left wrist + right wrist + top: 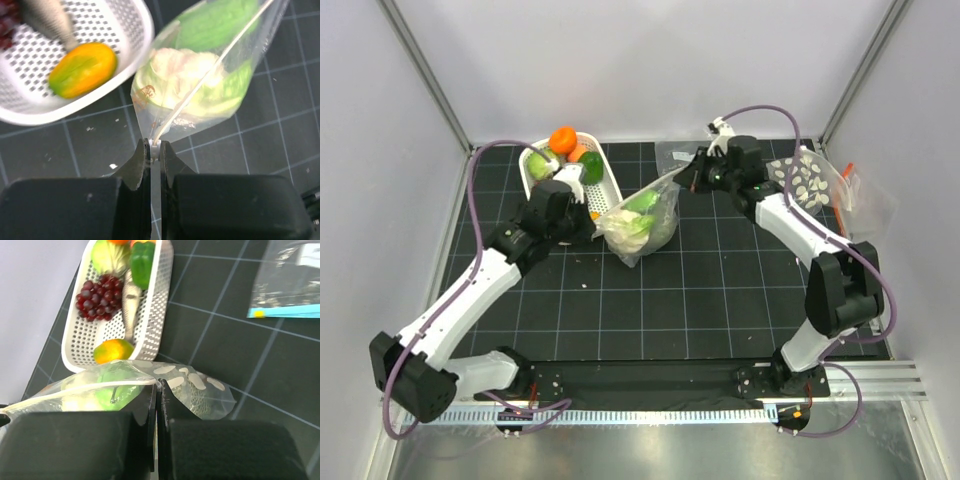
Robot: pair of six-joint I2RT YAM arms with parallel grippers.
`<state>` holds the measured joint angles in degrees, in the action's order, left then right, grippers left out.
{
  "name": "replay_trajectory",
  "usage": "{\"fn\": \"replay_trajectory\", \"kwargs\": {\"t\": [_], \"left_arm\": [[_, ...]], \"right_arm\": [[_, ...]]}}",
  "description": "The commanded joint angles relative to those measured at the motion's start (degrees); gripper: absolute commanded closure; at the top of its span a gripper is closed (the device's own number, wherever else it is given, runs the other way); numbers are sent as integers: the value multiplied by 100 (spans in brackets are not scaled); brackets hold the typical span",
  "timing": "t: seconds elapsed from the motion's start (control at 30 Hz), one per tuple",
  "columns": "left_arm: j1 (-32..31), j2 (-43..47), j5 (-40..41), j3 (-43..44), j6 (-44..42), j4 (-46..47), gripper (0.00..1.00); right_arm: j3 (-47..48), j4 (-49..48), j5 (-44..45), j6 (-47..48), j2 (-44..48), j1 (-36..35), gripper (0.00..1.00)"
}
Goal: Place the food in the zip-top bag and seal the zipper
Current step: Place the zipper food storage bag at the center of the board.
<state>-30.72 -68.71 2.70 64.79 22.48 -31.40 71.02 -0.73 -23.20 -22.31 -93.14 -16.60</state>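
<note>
The left gripper (155, 150) is closed on one end of the zipper (200, 88), and the thin white strip is pinched between its two black fingers. The right gripper (157, 390) is closed too and grips the other end of the same rim. The strip runs straight and tight between the two. Under it hangs the zip-top bag (645, 228), over the middle of the black gridded counter (700, 300). Inside the bag I see a white cauliflower (175, 70) and green pieces (215, 22).

Just beside the bag, on the left arm's side, stands a white basket (135, 45). It holds an orange-green mango (82, 69), a grey fish (130, 305), dark red grapes (97, 297) and a green pepper (141, 260). Just behind the right gripper lies a smaller bag (290, 275) with a teal strip. A dotted bag (810, 180) lies near the right arm.
</note>
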Motion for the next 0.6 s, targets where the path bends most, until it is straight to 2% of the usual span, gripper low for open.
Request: {"fn": "replay_trajectory", "kwargs": {"t": [0.0, 0.03, 0.07, 0.1, 0.13, 0.17, 0.2, 0.23, 0.37, 0.43, 0.57], "left_arm": [[31, 480, 1240, -186, 432, -604, 98], [31, 577, 1485, -265, 520, -622, 96], [31, 752, 1575, -292, 555, -622, 81], [31, 806, 1680, -327, 591, -622, 65], [22, 867, 1742, -345, 634, -622, 55], [31, 903, 1734, -353, 635, -613, 45], [31, 973, 1708, -362, 626, -552, 41], [22, 1017, 1690, -371, 626, -517, 26], [22, 1219, 1541, -362, 582, -429, 16], [22, 1377, 1278, -397, 547, -341, 3], [22, 1623, 654, -424, 503, -297, 0]], "right_arm": [[640, 36, 290, -37, -281, -228, 96], [771, 247, 333, 67, -388, -291, 77], [981, 406, 447, 94, -458, -335, 64], [1010, 503, 500, 130, -494, -361, 56], [975, 452, 527, 121, -451, -405, 33], [844, 382, 597, 95, -381, -397, 26], [747, 216, 650, 86, -284, -397, 13], [659, 144, 676, 95, -83, -397, 2], [553, 432, 1150, 279, 453, -388, 0], [509, 732, 1423, 358, 700, -397, 0], [98, 1136, 2047, 323, 1420, -388, 1]]}}
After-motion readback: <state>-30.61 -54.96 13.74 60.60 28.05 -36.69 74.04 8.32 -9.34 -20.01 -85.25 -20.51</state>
